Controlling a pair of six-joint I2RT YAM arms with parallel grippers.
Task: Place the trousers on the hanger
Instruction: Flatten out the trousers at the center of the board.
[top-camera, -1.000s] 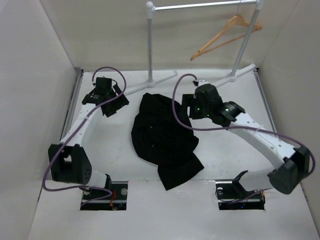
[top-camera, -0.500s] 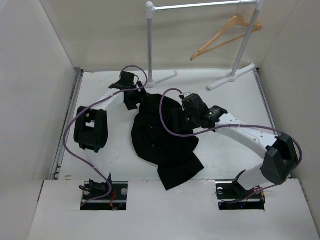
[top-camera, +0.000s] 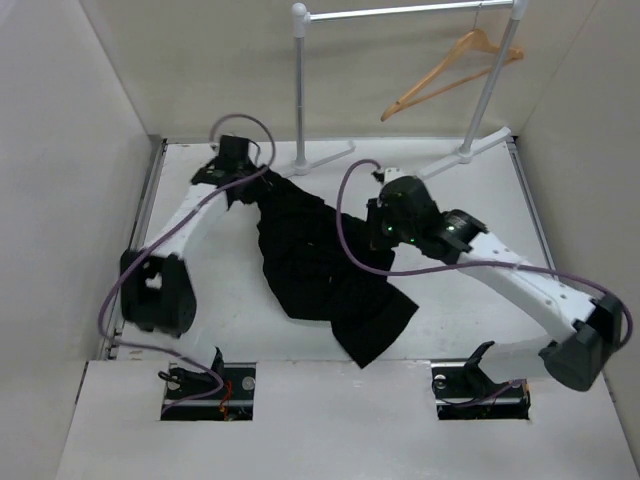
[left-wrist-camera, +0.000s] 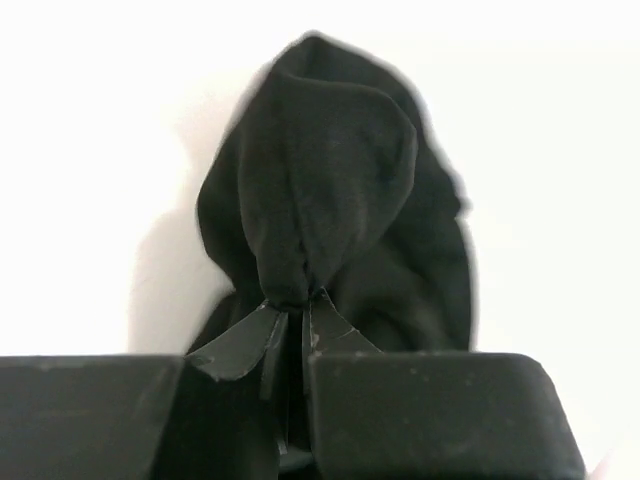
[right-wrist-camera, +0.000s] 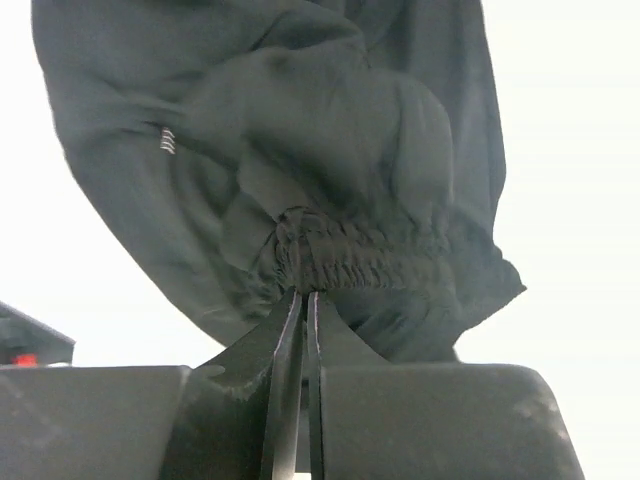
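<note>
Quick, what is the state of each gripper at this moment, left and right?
Left gripper: closed, pinching a fold of the trousers.
Right gripper: closed, holding the trousers at a gathered edge.

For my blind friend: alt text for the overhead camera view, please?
Black trousers lie crumpled on a white table, the left pincer gripping the far end and the right pincer a gathered edge. A wooden hanger hangs on the rail behind.

I'm holding the white left arm (top-camera: 190, 215) stretched far forward, its black two-finger left gripper (left-wrist-camera: 290, 305) pinching the black cloth trousers (top-camera: 310, 260) with jaws closed. The right gripper (right-wrist-camera: 303, 297) is clamping them likewise, the right arm (top-camera: 520, 285) arcing inward.
</note>
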